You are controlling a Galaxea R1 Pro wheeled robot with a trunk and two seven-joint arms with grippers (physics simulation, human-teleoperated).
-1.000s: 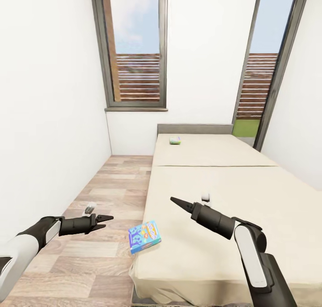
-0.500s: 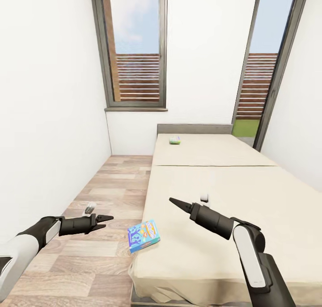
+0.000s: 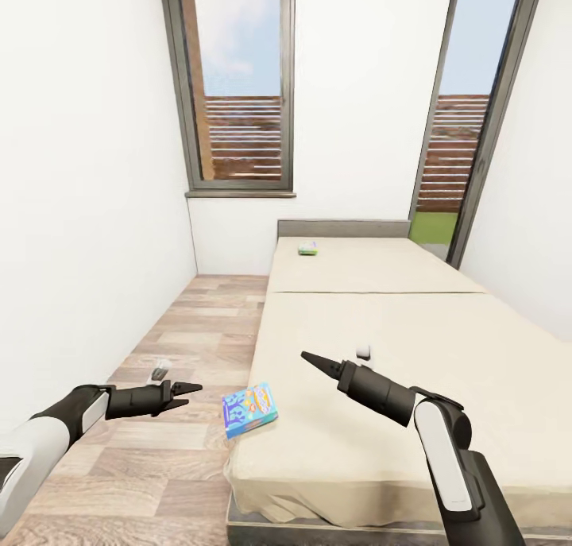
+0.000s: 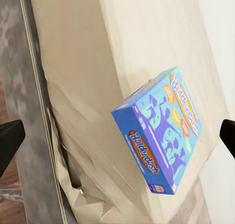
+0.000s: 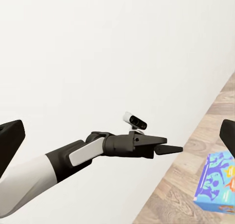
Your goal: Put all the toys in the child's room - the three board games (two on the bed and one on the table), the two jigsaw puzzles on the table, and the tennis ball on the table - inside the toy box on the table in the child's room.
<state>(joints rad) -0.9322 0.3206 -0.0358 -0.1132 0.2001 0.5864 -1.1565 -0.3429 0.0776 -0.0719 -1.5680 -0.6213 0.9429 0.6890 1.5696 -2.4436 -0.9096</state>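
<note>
Head view looks down a narrow room with white walls, a wood-plank floor point(image 3: 183, 347) and two tall dark-framed windows point(image 3: 238, 85), with the bed point(image 3: 397, 347) running along the right side up to its low grey headboard point(image 3: 342, 228). A blue board game point(image 3: 249, 408) lies at the near left corner of the beige mattress, a thin flat box with a bright cartoon cover in blue, purple and orange; one corner juts past the mattress edge over the floor. The left wrist view shows the same box point(image 4: 160, 137) close up, with purple lettering on orange along its side panel and on its face, resting flat on the wrinkled mattress cover near the edge. A second board game point(image 3: 307, 249), small in the picture and yellow-green, lies flat at the far end of the mattress just short of the headboard, well apart from the blue one.

The left gripper point(image 3: 189, 389) hangs over the floor beside the bed, its fingers spread and holding nothing, level with the blue box and near it. The right gripper point(image 3: 311, 358) hovers above the mattress, pointing toward the far left; whether its jaws are parted cannot be told from the head view, though its two dark fingertips point(image 5: 11, 136) sit at opposite sides of the right wrist view with nothing between them.
</note>
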